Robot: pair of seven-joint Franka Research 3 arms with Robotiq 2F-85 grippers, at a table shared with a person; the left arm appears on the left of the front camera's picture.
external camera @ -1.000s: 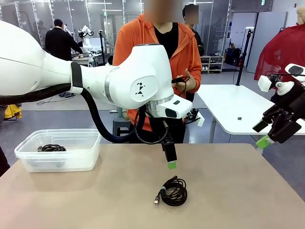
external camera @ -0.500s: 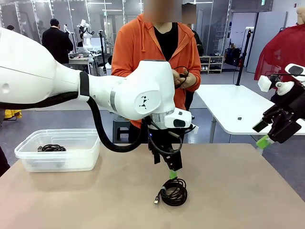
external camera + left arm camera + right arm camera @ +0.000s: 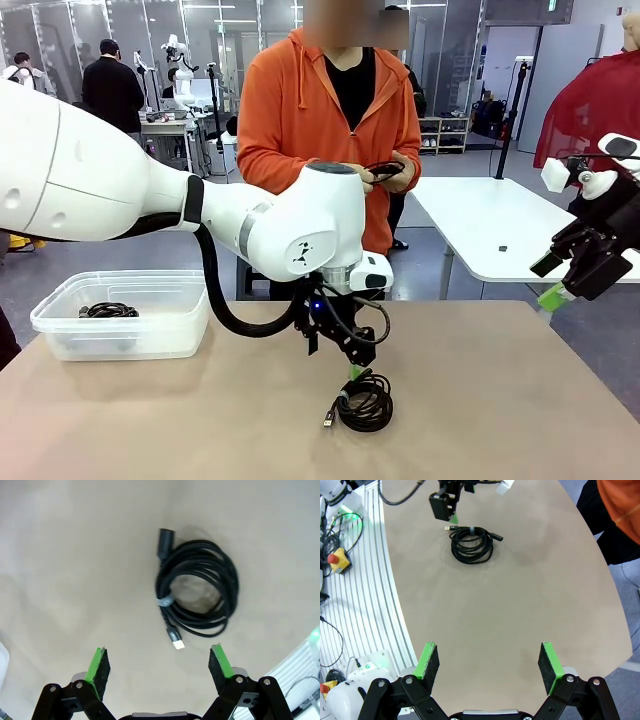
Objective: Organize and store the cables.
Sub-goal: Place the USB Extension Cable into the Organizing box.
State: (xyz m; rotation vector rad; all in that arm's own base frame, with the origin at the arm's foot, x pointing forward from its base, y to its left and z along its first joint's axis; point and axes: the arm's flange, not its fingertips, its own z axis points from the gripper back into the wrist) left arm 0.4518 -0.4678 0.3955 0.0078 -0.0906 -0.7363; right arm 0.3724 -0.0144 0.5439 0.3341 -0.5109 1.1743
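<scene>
Hovering with jaws apart, the left gripper (image 3: 159, 662) is facing a thin black coiled cable (image 3: 165, 602) just ahead of them, likely light and floppy, best pinched across its bunched strands.

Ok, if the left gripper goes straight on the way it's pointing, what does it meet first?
The left gripper would most likely meet the coiled black cable first, near its USB plug, which lies just ahead of the open jaws. Depth is unclear, so it could touch the tabletop beside the plug instead.
</scene>
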